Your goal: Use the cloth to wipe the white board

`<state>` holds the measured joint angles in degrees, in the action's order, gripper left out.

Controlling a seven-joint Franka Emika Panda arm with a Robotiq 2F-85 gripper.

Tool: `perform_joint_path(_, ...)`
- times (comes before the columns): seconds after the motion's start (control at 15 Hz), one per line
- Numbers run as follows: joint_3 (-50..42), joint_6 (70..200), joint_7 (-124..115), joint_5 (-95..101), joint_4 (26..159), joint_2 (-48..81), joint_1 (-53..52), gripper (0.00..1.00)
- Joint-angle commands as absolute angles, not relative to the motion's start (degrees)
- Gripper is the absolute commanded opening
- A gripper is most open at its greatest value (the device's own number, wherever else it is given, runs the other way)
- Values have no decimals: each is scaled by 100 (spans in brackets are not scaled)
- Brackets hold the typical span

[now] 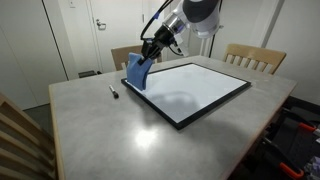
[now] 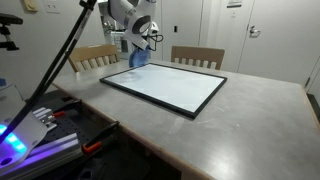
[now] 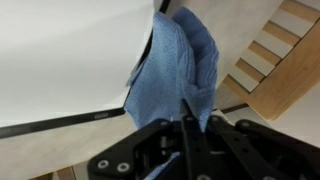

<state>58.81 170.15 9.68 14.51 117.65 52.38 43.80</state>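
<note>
I held the claw (image 1: 146,58) clenched on the cloth (image 1: 136,73), which hung just below it at a corner of the white board (image 1: 205,88); the next move, I judged, was pressing down and sweeping across.

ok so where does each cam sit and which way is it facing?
Exterior view: high off a table corner, facing across the white board toward doors; arm enters from above, gripper shut on the cloth.
Exterior view: lower, beside gear, facing the white board and chairs; arm at top left.
Wrist view: over the white board frame, looking down; gripper body at the bottom, cloth hanging.
Shared: cloth and white board in all three.
</note>
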Motion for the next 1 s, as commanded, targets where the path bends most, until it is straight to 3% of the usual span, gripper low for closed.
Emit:
perform_joint_path(0.0, 5954, 16102, 2010, 969, 11560, 5616, 4541, 1)
perform_joint_path(0.4, 4904, 16043, 2018, 622, 11426, 4929, 3763, 1)
perform_joint_path(0.93, 2863, 16790, 1072, 138, 11316, 4386, 1539, 1)
